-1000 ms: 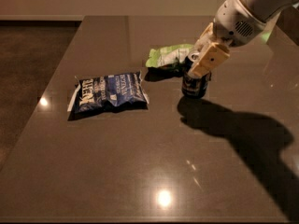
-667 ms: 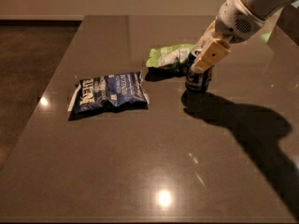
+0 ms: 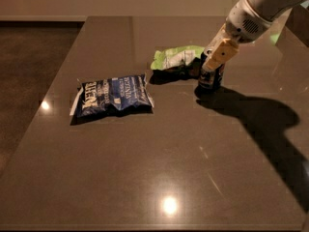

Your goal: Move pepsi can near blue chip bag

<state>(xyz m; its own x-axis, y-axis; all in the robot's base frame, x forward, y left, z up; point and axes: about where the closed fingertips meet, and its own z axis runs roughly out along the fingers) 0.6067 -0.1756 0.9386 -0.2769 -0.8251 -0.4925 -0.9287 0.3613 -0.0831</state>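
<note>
The blue bag [image 3: 111, 96] lies flat on the dark desk [image 3: 145, 178], left of middle, with its white lettering facing up. From it, at about 1 o'clock and close by, the green bag [image 3: 176, 58] lies crumpled. Just beside the green bag, at its 4 o'clock, the can [image 3: 212, 79] stands upright; whether the two touch cannot be told. From the blue bag the can is at about 2 o'clock, well apart, with bare desk between them. The tool [image 3: 210, 66] comes down onto the can from 1 o'clock and is opening around its upper part, one tan finger [image 3: 219, 57] lying across the near side. The white arm [image 3: 256, 13] runs off toward the top right corner. Its shadow spreads over the desk toward 4 o'clock.
</note>
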